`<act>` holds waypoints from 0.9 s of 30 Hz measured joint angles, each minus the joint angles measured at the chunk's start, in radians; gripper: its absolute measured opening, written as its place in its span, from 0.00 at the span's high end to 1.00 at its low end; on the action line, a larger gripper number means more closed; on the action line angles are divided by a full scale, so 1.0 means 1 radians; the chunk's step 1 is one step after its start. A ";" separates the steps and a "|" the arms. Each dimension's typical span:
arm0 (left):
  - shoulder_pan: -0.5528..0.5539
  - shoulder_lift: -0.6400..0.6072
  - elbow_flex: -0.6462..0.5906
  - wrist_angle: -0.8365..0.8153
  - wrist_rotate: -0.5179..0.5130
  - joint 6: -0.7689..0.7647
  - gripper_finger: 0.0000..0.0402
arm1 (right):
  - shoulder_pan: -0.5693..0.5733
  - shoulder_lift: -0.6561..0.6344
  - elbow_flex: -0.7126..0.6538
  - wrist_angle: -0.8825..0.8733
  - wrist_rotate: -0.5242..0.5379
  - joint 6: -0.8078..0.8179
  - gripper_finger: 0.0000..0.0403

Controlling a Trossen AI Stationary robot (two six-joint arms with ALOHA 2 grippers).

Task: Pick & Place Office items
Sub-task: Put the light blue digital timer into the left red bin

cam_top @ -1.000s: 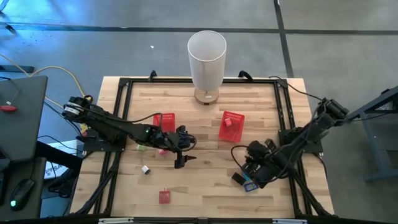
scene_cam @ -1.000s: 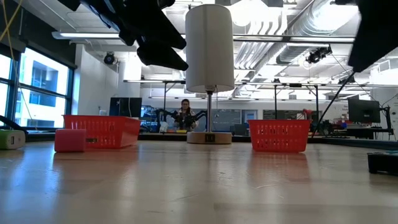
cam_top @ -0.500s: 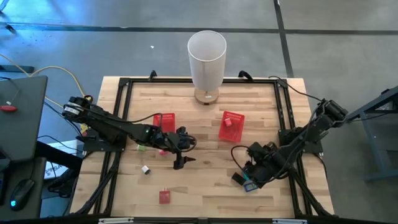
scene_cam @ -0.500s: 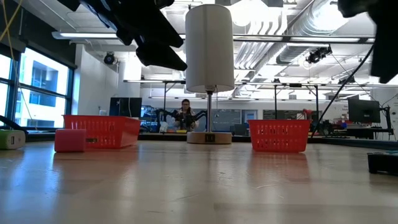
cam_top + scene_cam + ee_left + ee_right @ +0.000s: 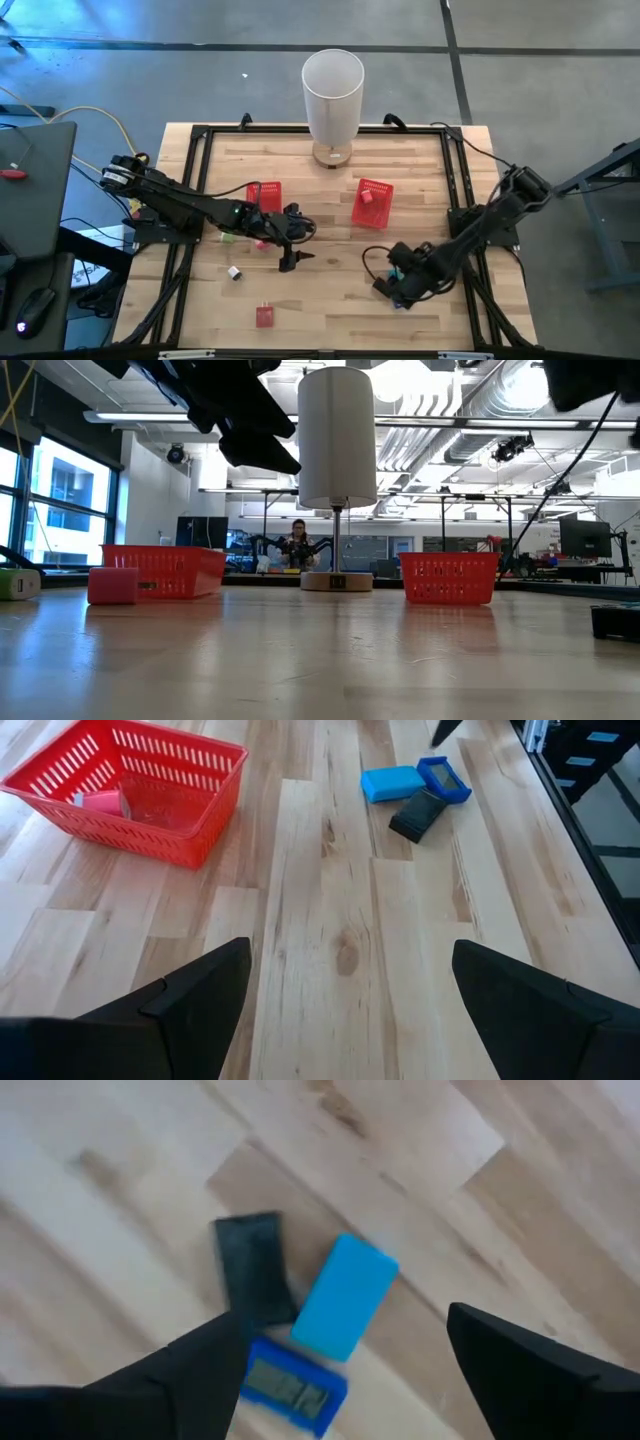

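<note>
My left gripper [image 5: 295, 262] hangs open and empty above the table's middle, near the left red basket [image 5: 265, 195]; its wrist view [image 5: 345, 1010] looks across the table at a red basket and the black and blue items. My right gripper [image 5: 395, 285] is open and empty above a black item [image 5: 252, 1265], a light blue item [image 5: 345, 1295] and a dark blue item [image 5: 295, 1390], all lying flat on the table at the near right. A red item [image 5: 264, 315], a white item [image 5: 234, 272] and a green item [image 5: 228, 238] lie at the near left. A pink item [image 5: 100, 802] lies in the right red basket [image 5: 130, 790].
A tall white cylinder [image 5: 333, 95] stands on a round base at the table's far middle. The right red basket [image 5: 372, 202] sits right of centre. A black frame [image 5: 200, 135] runs round the tabletop. A person [image 5: 297, 545] shows far behind the table.
My right gripper has moved toward the table's near edge and now stands over the black and blue items. It has opened wider.
</note>
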 joint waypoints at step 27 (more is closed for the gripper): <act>-0.010 0.000 0.000 -0.088 -0.005 0.002 0.16 | -0.081 0.103 -0.036 0.028 -0.071 0.020 0.20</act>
